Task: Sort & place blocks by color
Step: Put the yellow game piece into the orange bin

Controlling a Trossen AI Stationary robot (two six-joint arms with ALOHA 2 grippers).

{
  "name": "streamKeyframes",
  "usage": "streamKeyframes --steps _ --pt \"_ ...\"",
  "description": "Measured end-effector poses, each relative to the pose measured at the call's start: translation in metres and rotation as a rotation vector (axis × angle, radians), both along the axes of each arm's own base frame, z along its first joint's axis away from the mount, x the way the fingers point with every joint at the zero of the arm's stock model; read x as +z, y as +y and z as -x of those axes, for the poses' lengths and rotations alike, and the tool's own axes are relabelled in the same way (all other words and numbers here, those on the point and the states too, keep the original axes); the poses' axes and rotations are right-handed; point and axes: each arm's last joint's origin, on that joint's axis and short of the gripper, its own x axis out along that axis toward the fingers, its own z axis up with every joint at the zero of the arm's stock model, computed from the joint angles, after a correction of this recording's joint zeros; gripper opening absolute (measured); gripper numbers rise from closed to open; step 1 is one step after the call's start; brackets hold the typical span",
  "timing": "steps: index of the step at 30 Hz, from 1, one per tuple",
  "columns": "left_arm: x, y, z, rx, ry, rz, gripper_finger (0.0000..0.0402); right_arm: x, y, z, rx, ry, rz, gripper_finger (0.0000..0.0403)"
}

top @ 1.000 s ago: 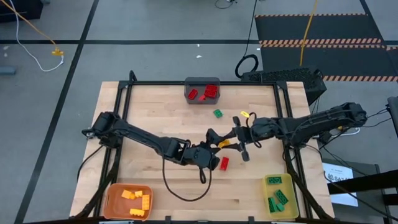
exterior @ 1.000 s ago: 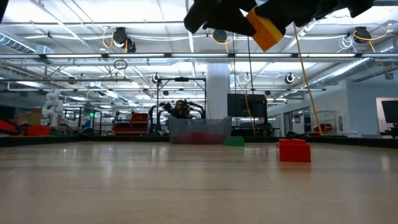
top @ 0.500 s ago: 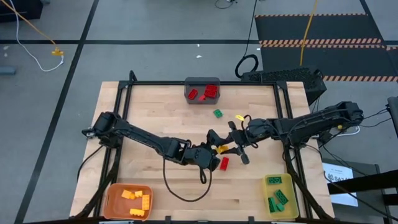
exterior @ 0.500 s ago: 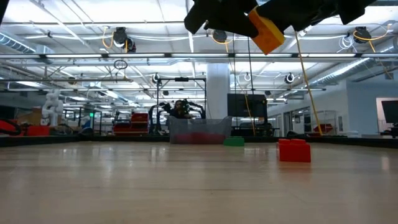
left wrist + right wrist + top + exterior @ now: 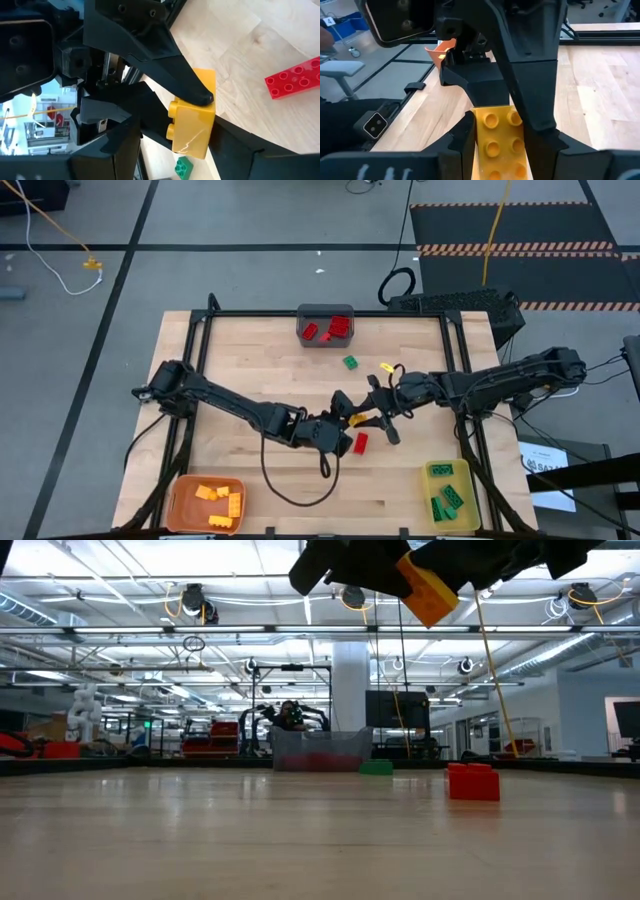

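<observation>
Yellow block (image 5: pixel 192 120) held in mid-air above table centre, only the right gripper holding it.

Right gripper (image 5: pixel 377 412) pinches the block; left gripper (image 5: pixel 345 418) has its jaws either side of it, grip not confirmed. Risk, as judged: release before the left jaws seat would drop or twist it onto the red block (image 5: pixel 361 442) just beside. Count: two loose red and green blocks on the table (image 5: pixel 250 360), green one (image 5: pixel 351 362) near the gray bin (image 5: pixel 304 335); orange bin (image 5: pixel 180 505), yellow bin (image 5: pixel 470 515).
</observation>
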Motion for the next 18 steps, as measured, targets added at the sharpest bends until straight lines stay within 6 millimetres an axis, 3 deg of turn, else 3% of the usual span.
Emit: streamKeyframes --steps 18 --pt "0.002 -0.015 0.002 -0.019 -0.025 -0.079 0.0213 0.000 0.000 0.000 -0.010 0.013 -0.011 0.0117"
